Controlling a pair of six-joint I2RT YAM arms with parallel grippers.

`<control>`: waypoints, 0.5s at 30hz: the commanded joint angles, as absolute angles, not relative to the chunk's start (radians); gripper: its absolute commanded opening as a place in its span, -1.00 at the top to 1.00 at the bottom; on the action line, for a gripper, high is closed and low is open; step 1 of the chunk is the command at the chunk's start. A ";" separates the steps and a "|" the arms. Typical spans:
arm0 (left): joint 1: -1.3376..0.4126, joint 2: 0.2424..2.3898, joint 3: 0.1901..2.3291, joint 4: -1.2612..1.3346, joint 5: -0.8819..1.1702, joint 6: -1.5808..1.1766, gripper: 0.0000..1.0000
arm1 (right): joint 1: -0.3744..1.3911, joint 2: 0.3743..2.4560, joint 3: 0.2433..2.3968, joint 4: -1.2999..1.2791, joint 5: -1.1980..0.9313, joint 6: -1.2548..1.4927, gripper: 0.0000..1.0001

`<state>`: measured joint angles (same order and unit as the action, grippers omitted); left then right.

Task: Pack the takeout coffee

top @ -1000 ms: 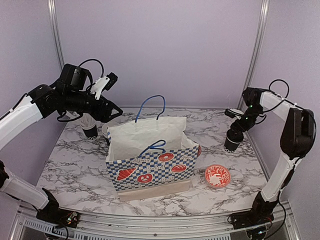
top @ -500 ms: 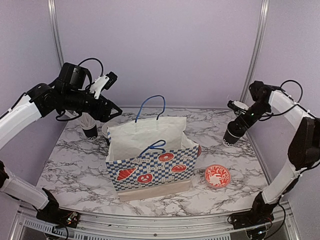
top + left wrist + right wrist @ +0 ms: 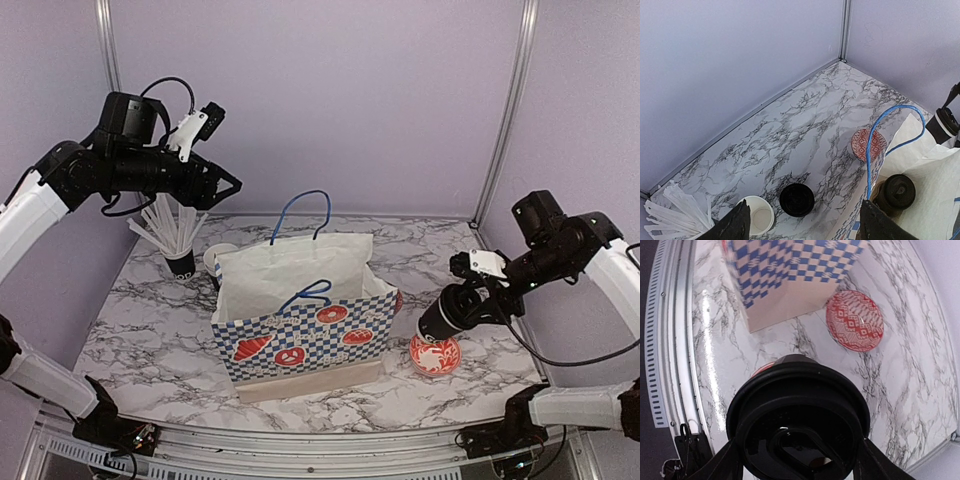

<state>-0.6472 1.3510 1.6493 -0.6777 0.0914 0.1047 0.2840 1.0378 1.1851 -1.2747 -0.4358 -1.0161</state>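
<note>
**A:** Roughly, how far along?

**B:** Partway, by judgement. Shows one lidded cup already inside the paper bag, lid up. Shows a second lidded cup clamped in the right end effector, outside the bag, in the air over a red patterned bowl on the bench. Leaves an open cup behind the bag with no lid on it. Leaves a round black top just beside that; cannot tell whether a loose lid or a whole capped cup.

**A:** So, left to do?

**B:** Probably carrying the held cup over the bag's rim and setting it down inside. Then sorting out the pair at the back: capping if needed, and packing.

**A:** And the poses?

**B:** Right: reaches in low from the right side, forearm sloping down toward the bag's right end. Grips the cup's body with jaws closed on either side, lid facing the wrist camera.

Left: held high above the bench's back left corner, over the straw cup. Spreads the left end effector wide, with nothing between the fingers. Looks down past the bag's blue handle into its mouth.
</note>
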 commanded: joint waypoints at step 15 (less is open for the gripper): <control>-0.650 1.356 1.745 -0.775 -0.026 0.014 -0.52 | 1.144 1.235 1.244 -1.116 -0.361 -0.909 -0.24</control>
